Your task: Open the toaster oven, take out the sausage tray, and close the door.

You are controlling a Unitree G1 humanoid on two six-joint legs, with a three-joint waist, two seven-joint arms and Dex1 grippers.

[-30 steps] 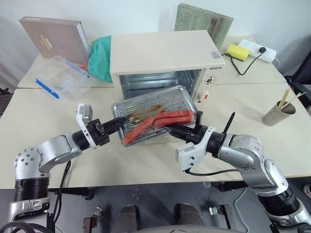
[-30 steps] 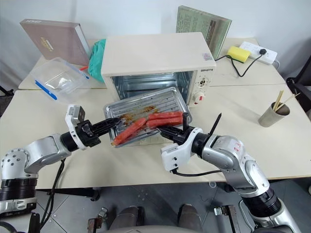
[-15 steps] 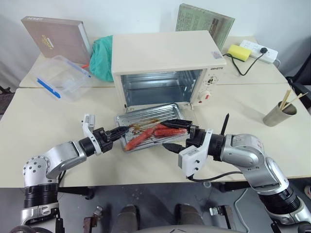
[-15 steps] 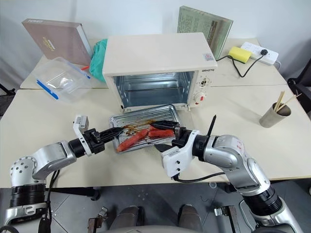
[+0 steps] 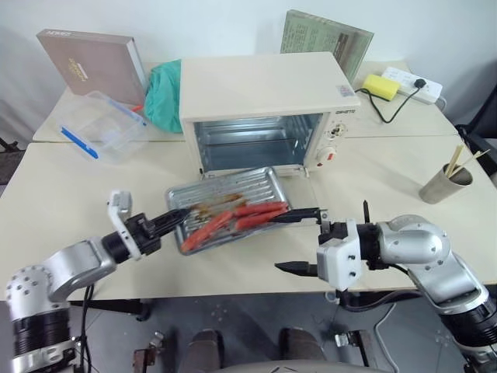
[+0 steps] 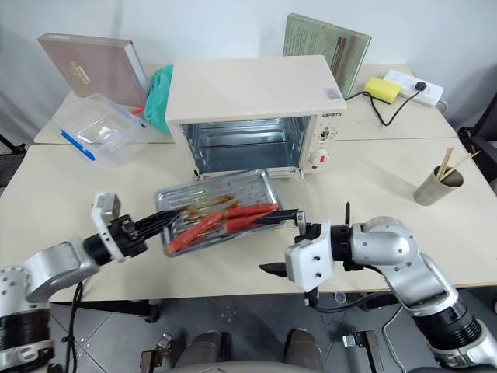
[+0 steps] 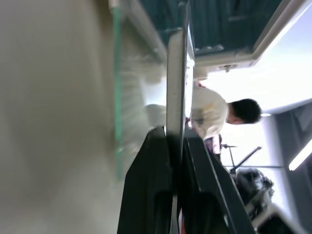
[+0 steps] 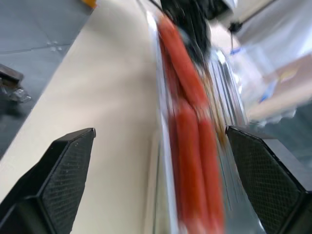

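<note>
The cream toaster oven (image 5: 264, 85) stands at the back of the table, its cavity showing bare racks. Its glass door (image 5: 303, 196) is folded down flat in front. The silver sausage tray (image 5: 225, 203), carrying three red-orange sausages (image 5: 252, 214), sits tilted just in front of the oven. My left gripper (image 5: 172, 220) is shut on the tray's left edge; the left wrist view shows the rim (image 7: 175, 92) pinched between the black fingers. My right gripper (image 5: 297, 242) is open wide at the tray's right end, holding nothing. Its pads (image 8: 58, 170) stand to the right of the sausages (image 8: 187, 122).
A clear box with blue clips (image 5: 97, 124), a brown box (image 5: 89, 62) and a green bag (image 5: 163, 93) sit at the back left. A green book (image 5: 326, 35), yellow sponge (image 5: 380, 83) and power strip (image 5: 415, 81) are back right. A cup of chopsticks (image 5: 444, 183) stands far right.
My right gripper has opened, let go of the tray and drawn back to the right. My left gripper has carried the tray left, lower and towards me.
</note>
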